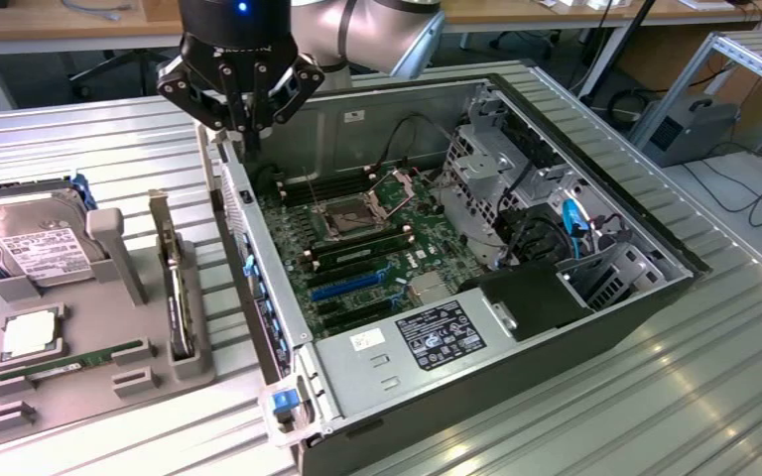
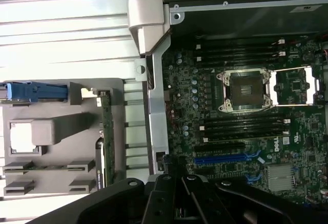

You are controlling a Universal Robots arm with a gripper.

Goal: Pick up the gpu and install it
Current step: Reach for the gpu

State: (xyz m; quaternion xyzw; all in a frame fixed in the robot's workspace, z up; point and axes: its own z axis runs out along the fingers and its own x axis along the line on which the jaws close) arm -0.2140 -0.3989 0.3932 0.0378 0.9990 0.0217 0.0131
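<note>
My claw [image 1: 246, 129] is closed tight with nothing between its fingers. It hangs tip-down just above the far corner of the computer case [image 1: 242, 258], right over the thin edge of the wall nearest the tray. In the wrist view the claw [image 2: 177, 183] points at the seam between that wall and the motherboard [image 2: 241, 131].

In the exterior view, the gpu [image 1: 174, 288] sits at about 7 o'clock from the claw. It stands on its long edge in a slot of the grey holder tray [image 1: 103, 397], apart from the claw and untouched. From the wrist camera the gpu [image 2: 105, 131] shows as a narrow strip.

For writing, I can make out a white mark on the motherboard that looks like "DELL" [image 2: 281, 142], though I wouldn't swear to it. The power supply label [image 1: 441, 337] and the white label on the hard drive [image 1: 31, 248] carry print I cannot read.

Only a narrow gap separates the tray from the case wall. Bare slatted table [image 1: 116, 149] lies open at 9 o'clock from the claw.
</note>
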